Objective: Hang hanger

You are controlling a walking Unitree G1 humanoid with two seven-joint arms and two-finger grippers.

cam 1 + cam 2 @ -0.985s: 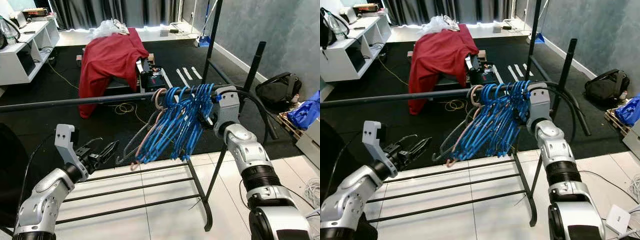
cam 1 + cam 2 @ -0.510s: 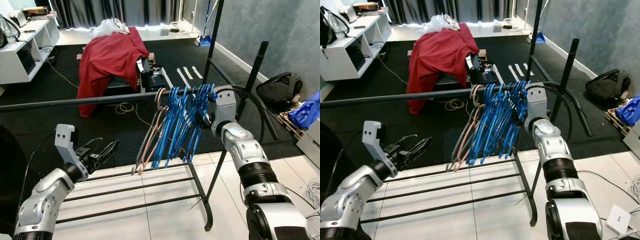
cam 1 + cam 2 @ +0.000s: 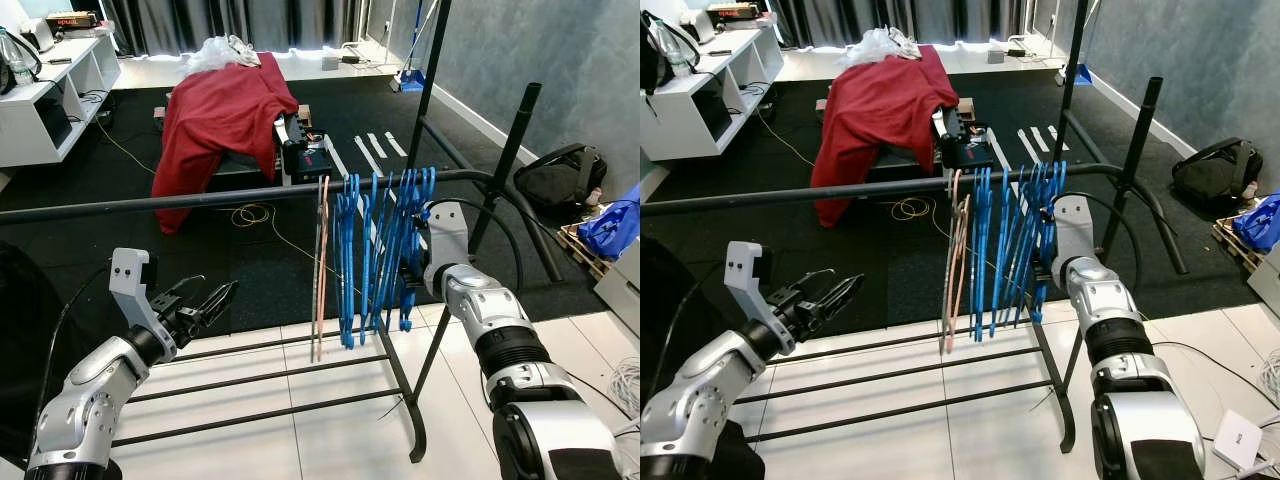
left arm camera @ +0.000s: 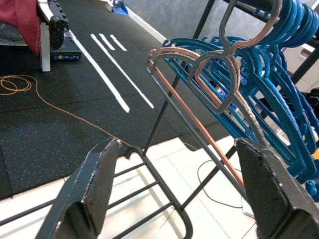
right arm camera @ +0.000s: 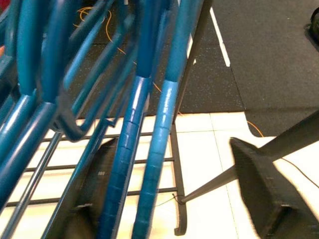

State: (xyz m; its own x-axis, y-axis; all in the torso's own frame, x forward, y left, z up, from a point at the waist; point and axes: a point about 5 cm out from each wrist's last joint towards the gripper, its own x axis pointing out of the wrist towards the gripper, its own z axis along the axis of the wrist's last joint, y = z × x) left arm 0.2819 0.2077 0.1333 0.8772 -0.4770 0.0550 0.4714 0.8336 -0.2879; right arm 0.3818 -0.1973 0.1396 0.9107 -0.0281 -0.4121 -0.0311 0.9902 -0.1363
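Several blue hangers (image 3: 380, 250) hang upright from the black rail (image 3: 150, 203), with a pink and a grey hanger (image 3: 320, 270) at their left end. My right gripper (image 5: 172, 199) is open just behind the right end of the bunch, and blue hanger bars (image 5: 149, 149) run through the gap between its fingers. Its silver wrist (image 3: 447, 228) sits just below the rail. My left gripper (image 3: 205, 300) is open and holds nothing. It is low and to the left of the hangers, pointing towards them (image 4: 224, 84).
The rack's lower bars (image 3: 260, 380) cross the white tiles below. A red cloth (image 3: 220, 110) drapes over something behind the rail, beside a black case (image 3: 305, 155). White shelves (image 3: 50, 90) stand far left. A black bag (image 3: 555, 175) and a blue bag (image 3: 615, 220) lie at right.
The hangers, splayed out to the lower left a second ago, have swung back and now hang straight down. My right wrist has dropped slightly below the rail. The left arm is still.
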